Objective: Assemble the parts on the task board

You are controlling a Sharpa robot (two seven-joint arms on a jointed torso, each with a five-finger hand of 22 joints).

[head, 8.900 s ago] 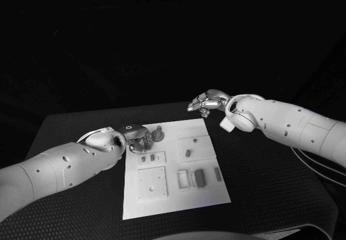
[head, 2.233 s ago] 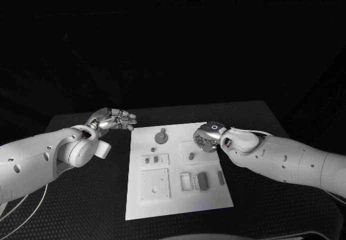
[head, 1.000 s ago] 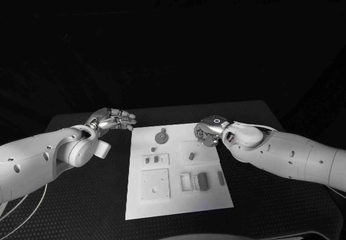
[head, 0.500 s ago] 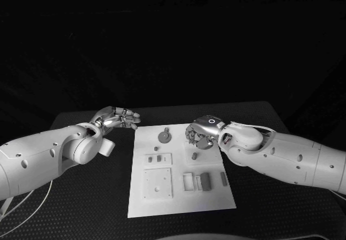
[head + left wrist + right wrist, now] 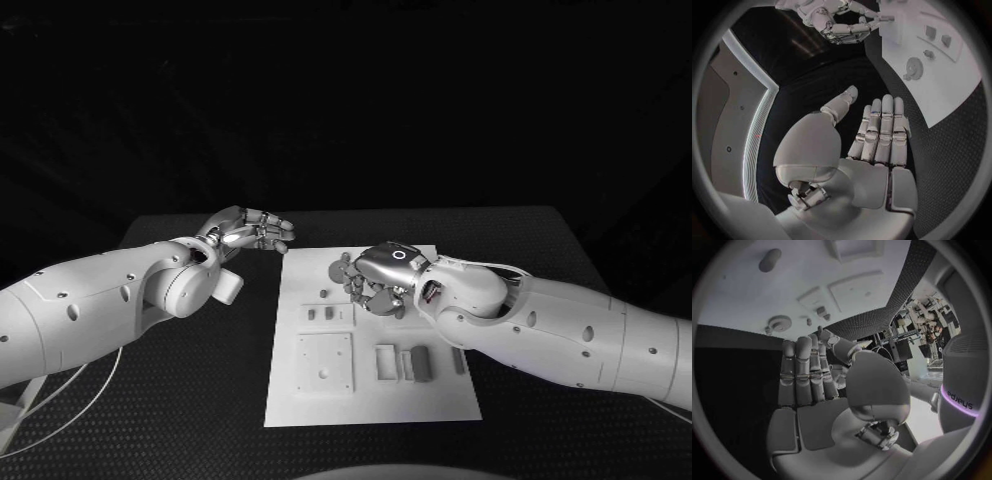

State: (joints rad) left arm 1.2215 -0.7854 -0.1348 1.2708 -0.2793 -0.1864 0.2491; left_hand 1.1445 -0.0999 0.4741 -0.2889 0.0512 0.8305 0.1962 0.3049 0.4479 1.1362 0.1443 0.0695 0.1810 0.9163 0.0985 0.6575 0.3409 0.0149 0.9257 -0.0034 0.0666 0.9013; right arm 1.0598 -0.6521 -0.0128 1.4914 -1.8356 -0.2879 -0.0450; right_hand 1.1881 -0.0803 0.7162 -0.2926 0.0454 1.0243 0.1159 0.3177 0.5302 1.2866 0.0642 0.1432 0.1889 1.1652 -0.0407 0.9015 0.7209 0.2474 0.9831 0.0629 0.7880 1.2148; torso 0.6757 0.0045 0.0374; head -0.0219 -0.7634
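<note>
The white task board point(image 5: 368, 400) lies in the middle of the black table. My right hand point(image 5: 378, 282) hovers over its far half, partly hiding the round grey part point(image 5: 342, 268). In the right wrist view its fingers point(image 5: 804, 370) are straight and its palm is empty, with the round part point(image 5: 779, 322) beyond the fingertips. My left hand point(image 5: 255, 230) is off the board's far left corner; its fingers point(image 5: 882, 130) are flat and hold nothing. Two small grey parts point(image 5: 316, 314) stand in a small plate, and oblong parts point(image 5: 418, 362) lie nearer me.
A square white plate point(image 5: 326, 360) sits on the board's near left. Black table point(image 5: 173, 410) surrounds the board on all sides. In the left wrist view the right hand point(image 5: 842, 25) sits at the board's point(image 5: 954, 75) edge.
My right hand has moved left across the board's far half to the round part, which it now partly covers. My left hand has moved out beside the far left corner. The camera has shifted.
</note>
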